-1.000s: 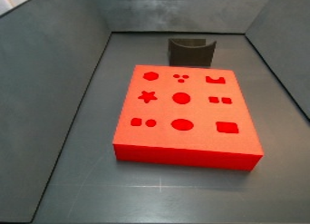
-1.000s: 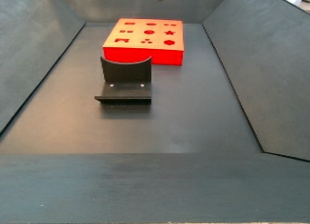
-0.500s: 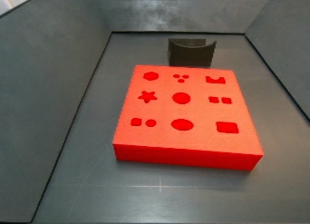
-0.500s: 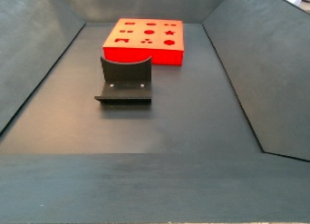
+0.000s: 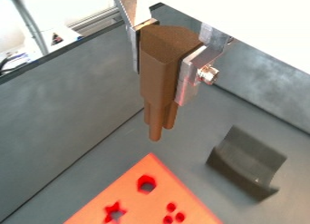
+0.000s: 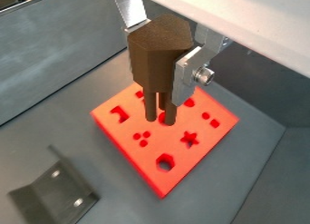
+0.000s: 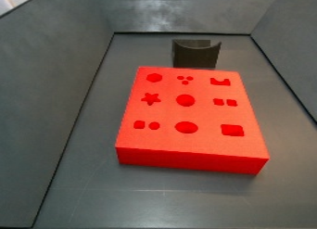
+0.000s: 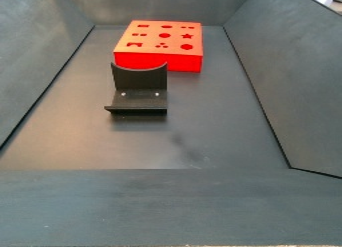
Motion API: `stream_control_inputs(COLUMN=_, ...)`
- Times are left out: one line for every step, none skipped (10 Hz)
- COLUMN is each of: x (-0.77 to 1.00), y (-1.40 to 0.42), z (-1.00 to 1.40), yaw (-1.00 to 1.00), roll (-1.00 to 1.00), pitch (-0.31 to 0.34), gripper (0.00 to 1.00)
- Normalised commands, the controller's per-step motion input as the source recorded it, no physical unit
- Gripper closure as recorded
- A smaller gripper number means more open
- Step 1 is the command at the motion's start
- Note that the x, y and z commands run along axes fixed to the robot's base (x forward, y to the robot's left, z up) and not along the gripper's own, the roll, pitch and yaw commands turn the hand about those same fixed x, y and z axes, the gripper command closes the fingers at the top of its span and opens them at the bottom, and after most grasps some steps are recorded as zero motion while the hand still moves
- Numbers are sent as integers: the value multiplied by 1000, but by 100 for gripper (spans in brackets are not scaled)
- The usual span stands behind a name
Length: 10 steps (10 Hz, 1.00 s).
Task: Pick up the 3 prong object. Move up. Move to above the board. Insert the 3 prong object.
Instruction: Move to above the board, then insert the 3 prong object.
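Gripper [image 6: 164, 60] – jaws clenched on 3 prong object [image 6: 155, 69], high over board [image 6: 164, 137] – risk: prongs miss three-dot recess [image 6: 145, 134], jam on surface

robot test cell: grey walled bin [image 8: 54, 81], fixture [image 8: 138, 86], gripper [image 6: 160, 60] high above, holding the 3 prong object [image 6: 155, 69].

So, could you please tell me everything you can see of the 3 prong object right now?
The 3 prong object is a brown, wooden-looking piece with a faceted upper body and narrow prongs pointing down. It hangs upright, clamped between the jaws of the gripper, whose silver fingers press its sides. In both wrist views it sits high above the red board, touching nothing else. Neither side view shows it.
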Motion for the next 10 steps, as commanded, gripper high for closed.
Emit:
stream_control_inputs(x=-107, y=-1000, z=101, yaw=10, roll=0, pitch=25, gripper=100)
stream_control_inputs(x=-90, y=-1000, z=115, yaw=4, roll=7, pitch=39, gripper=100)
stream_control_inputs(x=-65, y=-880, z=105, yaw=8, roll=4, pitch=51, gripper=100)
stream_control_inputs(x=-2, y=-496, z=60, yaw=6, roll=3, pitch=79, gripper=100)
stream_control_inputs(x=32, y=-295, z=40, yaw=9, roll=3, pitch=93, gripper=100)
stream_control_inputs(x=0, y=0, z=0, yaw=0, roll=0, pitch=-7, gripper=100)
stream_control_inputs(x=0, y=20, z=-3, yaw=0, roll=0, pitch=0, gripper=100)
stream_control_inputs(x=0, y=154, z=-131, yaw=0, roll=0, pitch=14, gripper=100)
stream_control_inputs(x=80, y=269, z=-211, yaw=89, roll=0, pitch=56, gripper=100)
stream_control_inputs(x=260, y=286, z=-277, yaw=74, roll=0, pitch=99, gripper=100)
